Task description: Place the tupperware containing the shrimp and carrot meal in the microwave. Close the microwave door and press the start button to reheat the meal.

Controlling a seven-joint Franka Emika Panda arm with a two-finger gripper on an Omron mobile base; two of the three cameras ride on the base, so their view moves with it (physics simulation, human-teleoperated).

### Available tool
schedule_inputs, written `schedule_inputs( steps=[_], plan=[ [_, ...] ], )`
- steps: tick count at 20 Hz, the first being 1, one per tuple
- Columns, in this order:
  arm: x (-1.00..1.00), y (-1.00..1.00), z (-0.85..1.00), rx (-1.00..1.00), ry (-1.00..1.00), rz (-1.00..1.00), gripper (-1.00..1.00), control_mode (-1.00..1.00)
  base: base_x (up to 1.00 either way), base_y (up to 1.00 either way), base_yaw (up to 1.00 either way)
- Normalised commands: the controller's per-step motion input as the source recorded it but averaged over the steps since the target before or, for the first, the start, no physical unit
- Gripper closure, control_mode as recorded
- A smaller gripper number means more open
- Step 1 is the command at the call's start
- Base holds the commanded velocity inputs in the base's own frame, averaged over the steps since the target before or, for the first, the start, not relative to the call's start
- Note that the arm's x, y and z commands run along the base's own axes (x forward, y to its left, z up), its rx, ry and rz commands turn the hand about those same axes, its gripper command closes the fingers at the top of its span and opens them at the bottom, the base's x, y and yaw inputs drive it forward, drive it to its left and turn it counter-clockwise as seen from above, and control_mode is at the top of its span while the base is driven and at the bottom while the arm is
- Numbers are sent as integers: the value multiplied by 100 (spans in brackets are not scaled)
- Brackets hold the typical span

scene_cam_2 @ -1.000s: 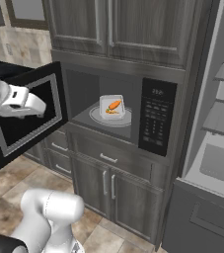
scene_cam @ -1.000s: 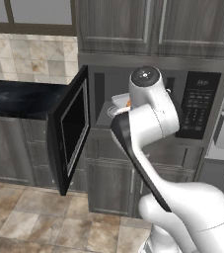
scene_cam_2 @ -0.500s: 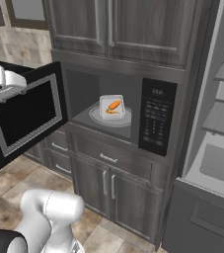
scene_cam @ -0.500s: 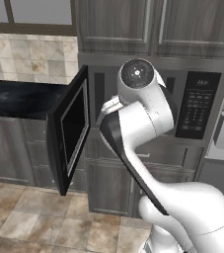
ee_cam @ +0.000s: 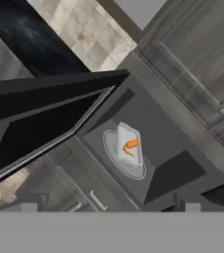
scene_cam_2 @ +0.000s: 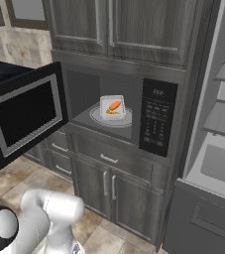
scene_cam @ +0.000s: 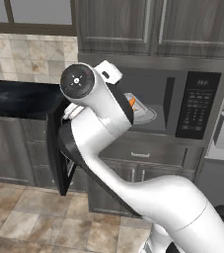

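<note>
Arm swung left and out past the open microwave door; tupperware sits inside on the turntable plate.

Since a second ago the arm has pulled back from the microwave (scene_cam_2: 115, 111) opening toward the left of the frame, and the microwave door (scene_cam_2: 26, 115) now stands clear of it at centre left of the right base view. The tupperware (scene_cam_2: 113, 107) with the shrimp and carrot meal (scene_cam_2: 114, 106) stays on the turntable plate (scene_cam_2: 98, 117). In the left base view the arm covers most of the tupperware (scene_cam: 131, 102) and the door. The fingers are cut off at the hand view's bottom edge; they are parted.
</note>
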Motion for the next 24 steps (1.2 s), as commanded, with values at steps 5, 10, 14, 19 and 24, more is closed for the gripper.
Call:
schedule_inputs(
  steps=[5,10,14,19,24],
  plan=[
    [0,100,-1,-34,0,6,-100,-100,0,0,0],
    [1,100,-5,-32,0,1,-100,-100,0,0,0],
    [2,92,-16,-27,0,0,-100,-100,0,0,0],
    [9,72,-25,-22,0,0,-100,-100,0,0,0],
    [22,8,-50,-7,0,0,-100,-100,0,0,0]
  ],
)
